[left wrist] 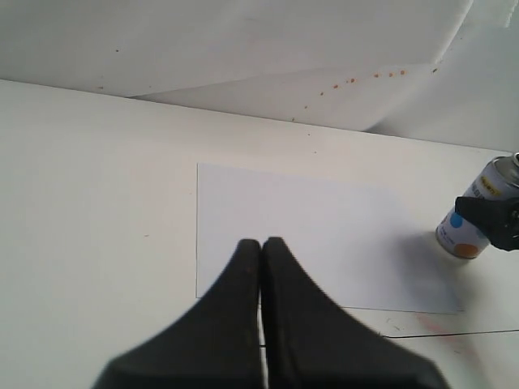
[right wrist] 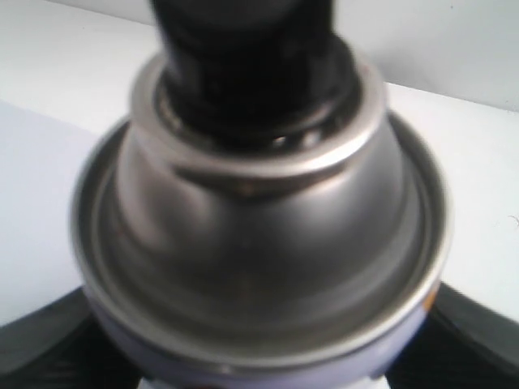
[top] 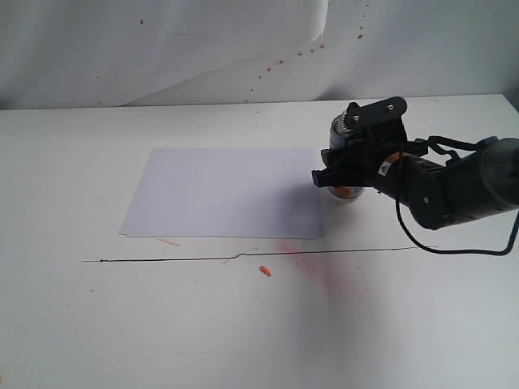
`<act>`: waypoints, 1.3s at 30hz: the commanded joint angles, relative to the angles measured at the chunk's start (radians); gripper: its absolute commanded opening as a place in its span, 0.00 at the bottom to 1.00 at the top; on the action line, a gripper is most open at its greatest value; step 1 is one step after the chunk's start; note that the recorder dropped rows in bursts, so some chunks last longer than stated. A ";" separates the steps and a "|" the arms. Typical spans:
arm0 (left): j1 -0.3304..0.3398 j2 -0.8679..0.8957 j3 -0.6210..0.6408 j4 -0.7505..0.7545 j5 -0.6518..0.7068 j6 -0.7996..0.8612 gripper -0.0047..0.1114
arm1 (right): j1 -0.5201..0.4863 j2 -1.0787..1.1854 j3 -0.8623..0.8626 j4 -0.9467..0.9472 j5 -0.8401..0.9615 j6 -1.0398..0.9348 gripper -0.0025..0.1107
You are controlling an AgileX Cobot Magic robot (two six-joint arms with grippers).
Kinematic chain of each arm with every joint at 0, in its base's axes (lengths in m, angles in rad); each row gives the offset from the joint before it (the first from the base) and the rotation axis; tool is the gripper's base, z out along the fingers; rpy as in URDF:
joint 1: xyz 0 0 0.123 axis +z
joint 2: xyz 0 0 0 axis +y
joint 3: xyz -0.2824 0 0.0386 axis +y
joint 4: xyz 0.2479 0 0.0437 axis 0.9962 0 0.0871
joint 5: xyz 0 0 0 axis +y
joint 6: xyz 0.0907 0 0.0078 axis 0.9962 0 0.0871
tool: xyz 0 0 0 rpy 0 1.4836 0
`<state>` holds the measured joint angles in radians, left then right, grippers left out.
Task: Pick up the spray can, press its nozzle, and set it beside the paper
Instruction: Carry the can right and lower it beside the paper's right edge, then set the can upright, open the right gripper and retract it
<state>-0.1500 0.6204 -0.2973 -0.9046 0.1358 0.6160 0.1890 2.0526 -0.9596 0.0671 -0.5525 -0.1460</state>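
The spray can (left wrist: 473,217) stands upright on the table just off the paper's right edge. In the exterior view only its orange-dotted base (top: 347,193) shows below my right gripper (top: 350,172), which is shut on the can's body. The right wrist view is filled by the can's silver shoulder (right wrist: 259,235) and the black nozzle (right wrist: 247,57), with a black finger (right wrist: 40,344) on either side. The white paper (top: 223,193) lies flat at mid-table. My left gripper (left wrist: 261,241) is held back from the paper, shut and empty; the exterior view does not show it.
A thin black line (top: 243,258) runs across the table in front of the paper. A small orange scrap (top: 264,271) and a faint red stain (top: 324,271) lie near it. A white backdrop (top: 162,49) with orange specks stands behind the table.
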 commanded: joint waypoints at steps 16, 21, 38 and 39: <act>0.001 -0.008 0.003 -0.005 0.001 -0.011 0.04 | -0.005 0.013 -0.008 0.029 -0.086 0.022 0.05; 0.001 -0.008 0.003 -0.005 0.001 -0.011 0.04 | -0.005 0.013 -0.008 0.022 -0.054 0.036 0.28; 0.001 -0.008 0.003 -0.005 0.001 -0.011 0.04 | 0.001 0.000 -0.008 0.038 0.047 0.049 0.82; 0.001 -0.008 0.003 -0.005 0.001 -0.011 0.04 | 0.001 -0.019 -0.008 0.038 0.061 0.042 0.82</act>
<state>-0.1500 0.6204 -0.2973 -0.9046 0.1358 0.6160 0.1890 2.0671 -0.9621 0.0997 -0.5132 -0.1021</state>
